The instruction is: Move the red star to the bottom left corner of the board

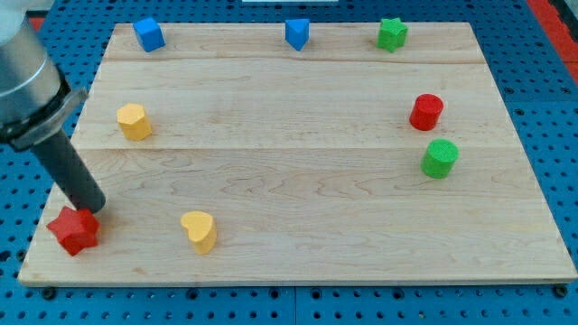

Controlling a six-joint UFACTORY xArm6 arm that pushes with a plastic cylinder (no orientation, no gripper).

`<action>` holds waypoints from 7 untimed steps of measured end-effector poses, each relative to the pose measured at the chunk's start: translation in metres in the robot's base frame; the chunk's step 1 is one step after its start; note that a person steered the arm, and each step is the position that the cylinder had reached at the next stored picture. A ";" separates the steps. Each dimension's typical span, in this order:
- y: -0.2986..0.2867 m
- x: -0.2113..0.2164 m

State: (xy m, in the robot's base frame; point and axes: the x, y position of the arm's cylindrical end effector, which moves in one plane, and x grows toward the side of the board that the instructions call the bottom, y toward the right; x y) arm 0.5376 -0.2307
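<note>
The wooden worktop (298,181) carries 8 small blocks and no container of any kind. The red star (74,230) lies near the worktop's bottom left corner, close to the left edge. My tip (93,210) rests at the star's upper right side, touching it or just beside it; the dark rod slants up from there toward the view's top left, where the arm's grey body fills the corner. The arm has no jaws, only this rod, and it holds nothing. To the star's right sits a yellow heart (199,231), and a yellow block (134,121) stands higher on the left. Along the top edge are a blue cube (149,34), a blue block (297,33) and a green star (392,34). At the right, a red cylinder (426,112) stands just above a green cylinder (440,158).
</note>
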 end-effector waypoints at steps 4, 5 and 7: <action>0.000 -0.067; 0.000 -0.069; 0.000 -0.076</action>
